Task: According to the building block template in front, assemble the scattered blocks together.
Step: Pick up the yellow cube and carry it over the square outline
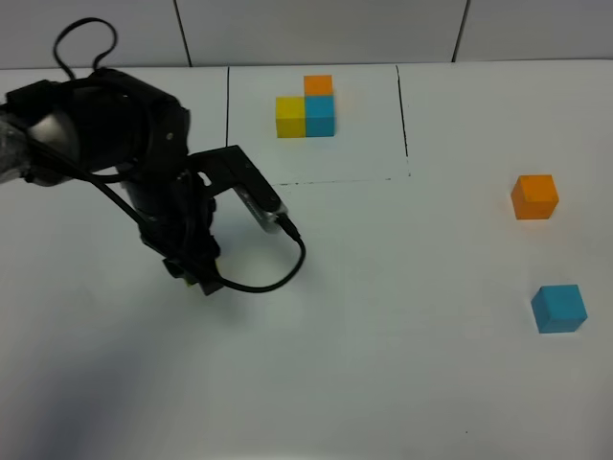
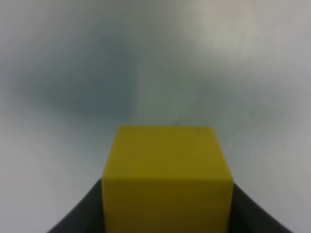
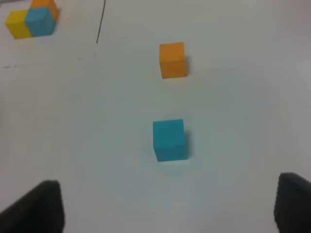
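Observation:
The building block template lies at the back centre: yellow and blue cubes side by side with orange behind the blue, inside a thin black frame. It also shows in the right wrist view as the template. My left gripper points down at the table's left side, shut on the yellow cube, which the arm mostly hides from above. On the right lie the loose orange cube and, nearer the front, the sky-blue cube. My right gripper hovers open, short of the blue cube.
The left arm's black cable loops out to the right of the gripper. The white table runs to a tiled wall at the back. The right arm is outside the high view.

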